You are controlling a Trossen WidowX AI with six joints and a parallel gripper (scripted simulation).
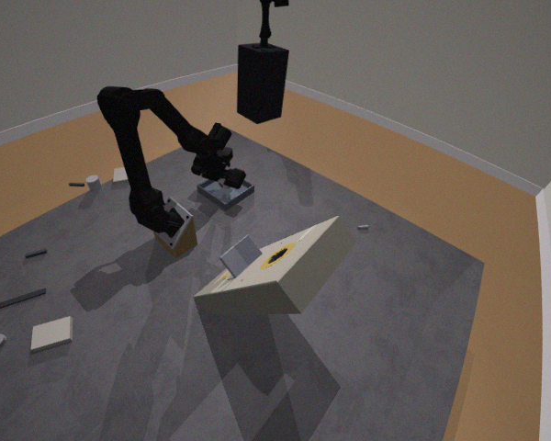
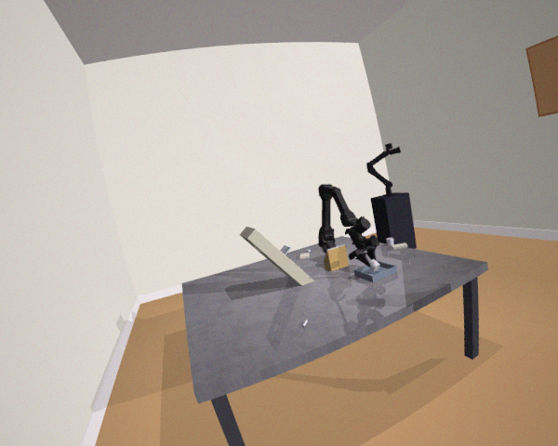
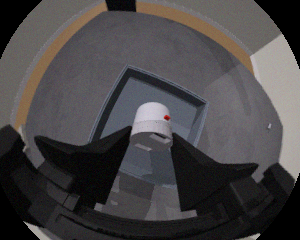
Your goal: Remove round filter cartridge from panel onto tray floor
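Note:
The filter cartridge point(image 3: 152, 116) point(image 2: 375, 264) is a short white cylinder with a red mark on its side and slots on its face. My gripper point(image 3: 151, 132) point(image 2: 374, 263) is shut on it, one finger on each side. The cartridge is low over the blue-grey tray point(image 3: 140, 90) point(image 1: 240, 197) point(image 2: 386, 275), within its walls in the wrist view. Whether it touches the tray floor cannot be told. The tilted cream service panel point(image 1: 313, 267) point(image 2: 275, 255) has a dark round opening point(image 1: 277, 255) ringed in yellow, with no cartridge visible in it.
A tan block point(image 1: 186, 240) point(image 2: 337, 257) with a pale top plate stands by the arm's base, near the tray. A grey-blue flap point(image 1: 241, 256) stands up from the panel. A black pedestal point(image 1: 262, 83) point(image 2: 395, 220) carries another arm beyond the table. A cream slab point(image 1: 51, 333) lies at the left.

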